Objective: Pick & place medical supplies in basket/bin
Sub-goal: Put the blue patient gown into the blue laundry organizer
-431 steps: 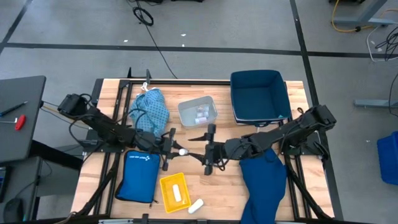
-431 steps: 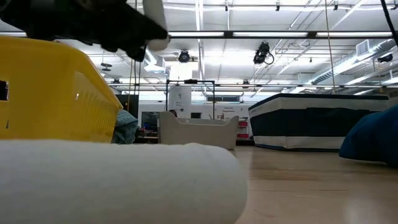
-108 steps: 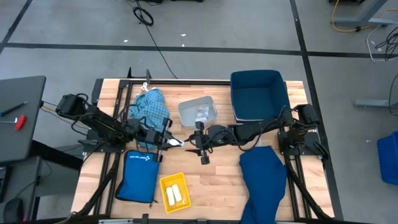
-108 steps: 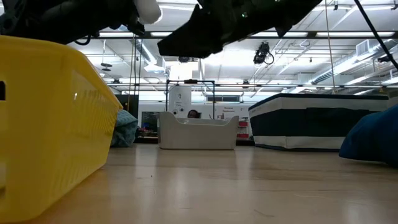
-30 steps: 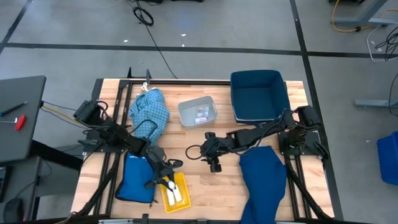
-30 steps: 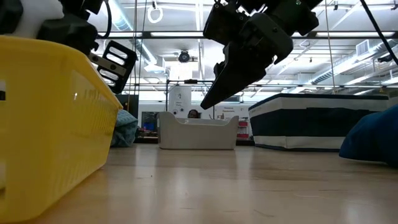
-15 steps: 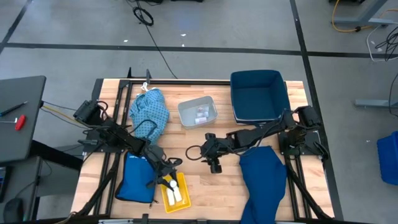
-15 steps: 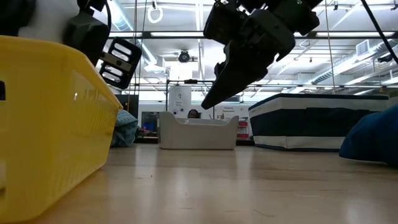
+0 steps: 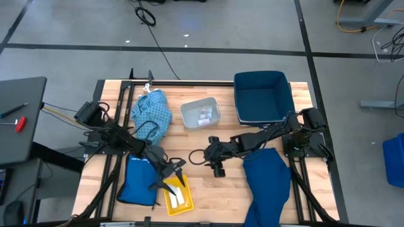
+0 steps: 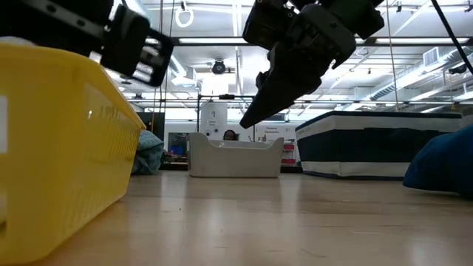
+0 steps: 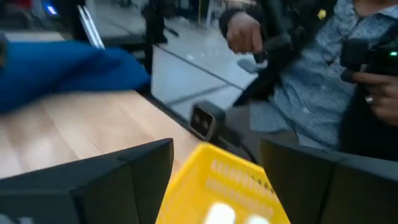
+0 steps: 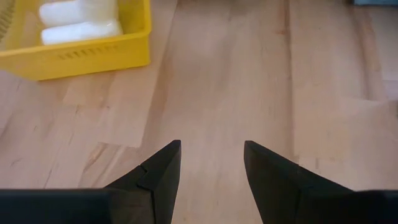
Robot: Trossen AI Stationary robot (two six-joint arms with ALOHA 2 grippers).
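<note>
We see the left gripper [image 9: 172, 174] above the yellow bin [image 9: 169, 199], fingers spread, holding nothing; white rolls [image 12: 79, 22] lie inside the bin; the right gripper [image 9: 201, 156] hovers over bare table [image 9: 208, 189], parted, empty.

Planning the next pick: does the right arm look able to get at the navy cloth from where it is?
Probably yes. The right gripper hangs open over bare wood, holding nothing, and the navy cloth lies uncovered just beside it on that arm's side, with nothing between. The left gripper is off over the yellow bin.
</note>
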